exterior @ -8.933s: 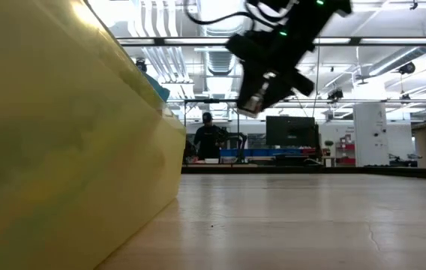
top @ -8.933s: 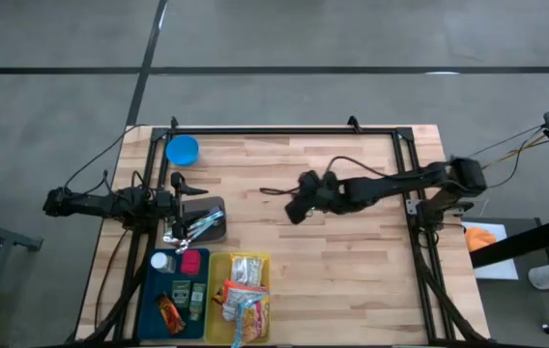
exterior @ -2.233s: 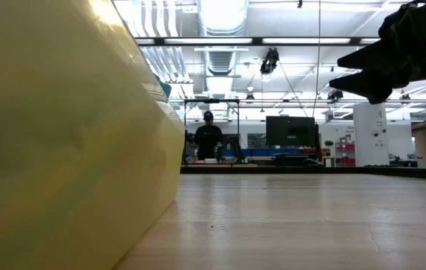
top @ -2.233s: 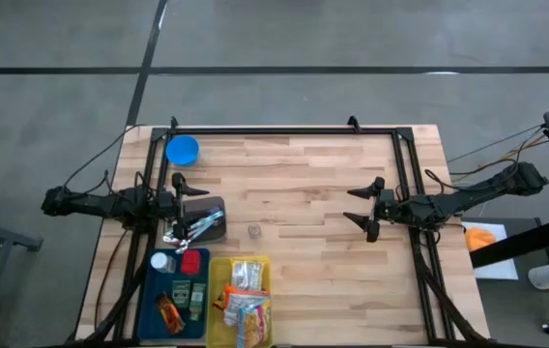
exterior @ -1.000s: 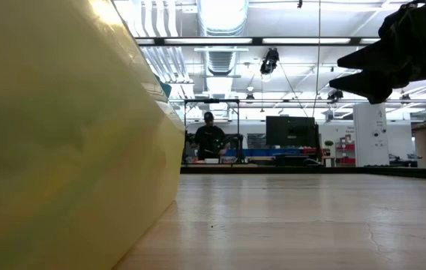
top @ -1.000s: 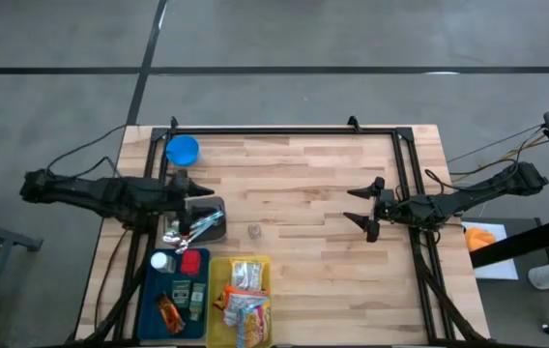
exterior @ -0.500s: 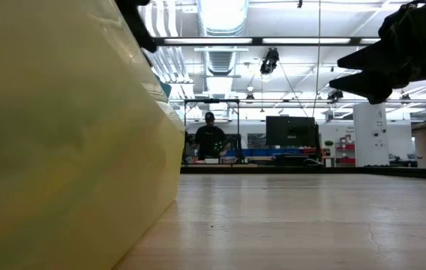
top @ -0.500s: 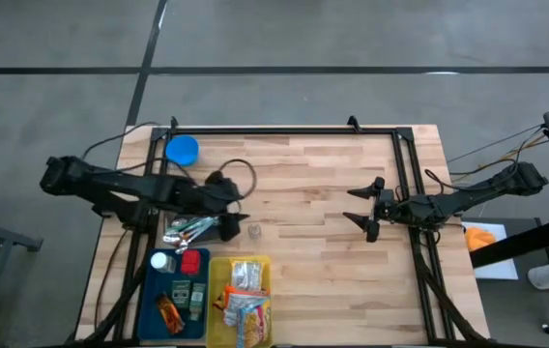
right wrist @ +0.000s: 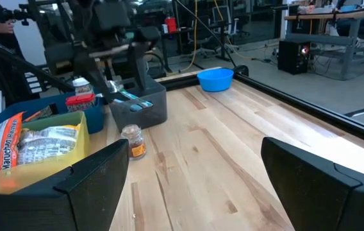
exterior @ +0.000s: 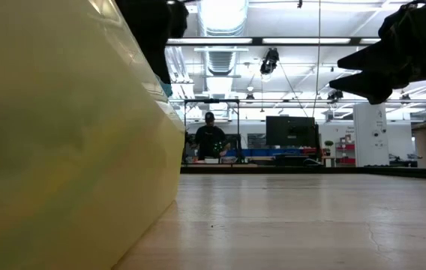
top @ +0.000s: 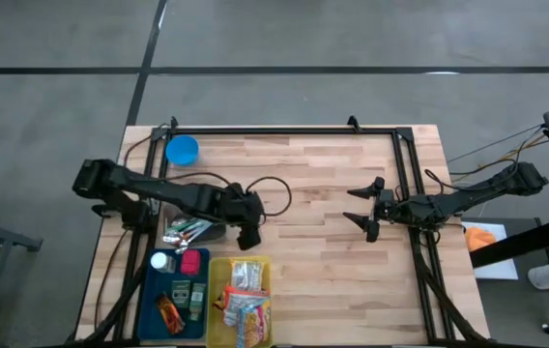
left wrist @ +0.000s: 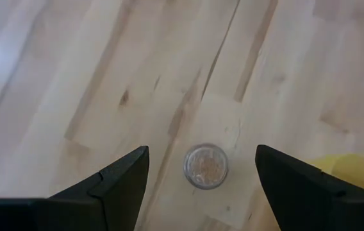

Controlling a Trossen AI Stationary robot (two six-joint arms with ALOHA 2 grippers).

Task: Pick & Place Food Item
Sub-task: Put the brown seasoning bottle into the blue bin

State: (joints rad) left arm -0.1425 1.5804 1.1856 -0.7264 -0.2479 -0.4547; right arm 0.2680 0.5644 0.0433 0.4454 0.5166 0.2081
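From above, the left hand [top: 251, 235] covers the small jar [left wrist: 206, 166] at centre-left of the frame; its wrist view shows the jar upright on the wooden surface [top: 313, 193] between spread fingers, untouched; the yellow bin [left wrist: 361, 168] is cut off at that frame's edge; right hand [top: 363, 207] spread, centre-right, empty.

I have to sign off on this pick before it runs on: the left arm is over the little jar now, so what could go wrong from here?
1. The small jar stands upright and narrow between the open left gripper; an off-centre descent could tip it.
2. The yellow bin sits close beside the jar, so a finger may clip its wall.
3. The left arm's cable loops over the table nearby and might snag.
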